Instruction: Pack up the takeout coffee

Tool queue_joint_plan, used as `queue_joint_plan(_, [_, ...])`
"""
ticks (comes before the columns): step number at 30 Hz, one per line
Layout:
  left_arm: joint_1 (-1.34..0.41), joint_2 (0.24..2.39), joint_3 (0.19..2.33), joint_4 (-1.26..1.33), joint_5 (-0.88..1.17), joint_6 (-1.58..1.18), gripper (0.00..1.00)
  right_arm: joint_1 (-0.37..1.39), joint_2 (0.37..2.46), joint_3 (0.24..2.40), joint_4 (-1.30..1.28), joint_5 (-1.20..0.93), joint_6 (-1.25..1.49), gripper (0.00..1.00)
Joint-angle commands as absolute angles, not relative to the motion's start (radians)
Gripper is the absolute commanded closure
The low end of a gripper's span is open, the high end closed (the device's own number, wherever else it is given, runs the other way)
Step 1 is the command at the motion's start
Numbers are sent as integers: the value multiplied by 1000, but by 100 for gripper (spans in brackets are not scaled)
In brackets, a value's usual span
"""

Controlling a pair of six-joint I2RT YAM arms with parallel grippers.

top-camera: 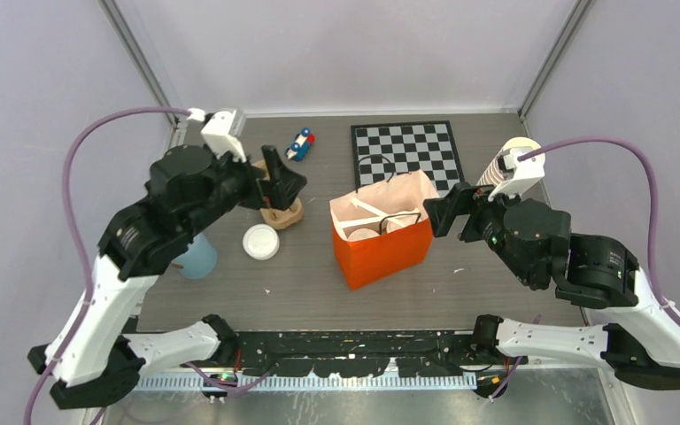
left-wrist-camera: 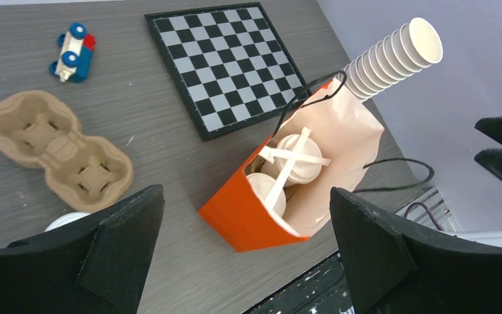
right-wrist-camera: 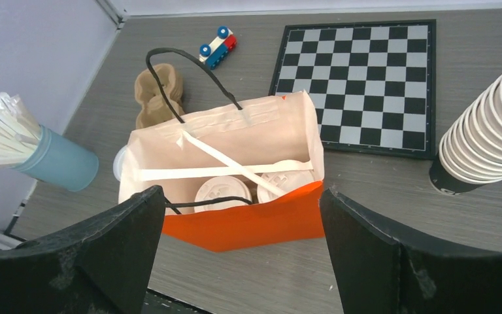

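My left jaws and right jaws both stand wide apart, gripping nothing. The takeout coffee [right-wrist-camera: 222,191] sits deep inside the orange bag [right-wrist-camera: 248,226], beside a second lidded cup [right-wrist-camera: 284,178], so I judge the packing done, or all but done. I count two lidded cups, one bag, one loose lid [top-camera: 260,241] on the bench [top-camera: 301,283], one cardboard carrier [left-wrist-camera: 59,154] and one stack of bare cups [right-wrist-camera: 490,131].

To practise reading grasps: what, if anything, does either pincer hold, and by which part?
Nothing is held. The left pincer and the right pincer stand open and empty; the lidded coffee cups sit inside the orange paper bag.
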State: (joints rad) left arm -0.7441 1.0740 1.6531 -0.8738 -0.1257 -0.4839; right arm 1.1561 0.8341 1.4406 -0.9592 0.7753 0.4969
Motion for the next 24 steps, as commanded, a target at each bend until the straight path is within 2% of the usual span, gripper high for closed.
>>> queue_joint_plan(1, [-744,960,1581,-871,-217,-477,0,1155,862,1518,-1006,806,631,8])
queue_joint_plan(9, [-744,832,1477,-892,-233,-501,0,1155,780,1485,-1018,864,688,7])
queue_joint_plan(24, [-744,829,1478,-905,-242,-503,0,1155,739,1478,-1003,876,667,8])
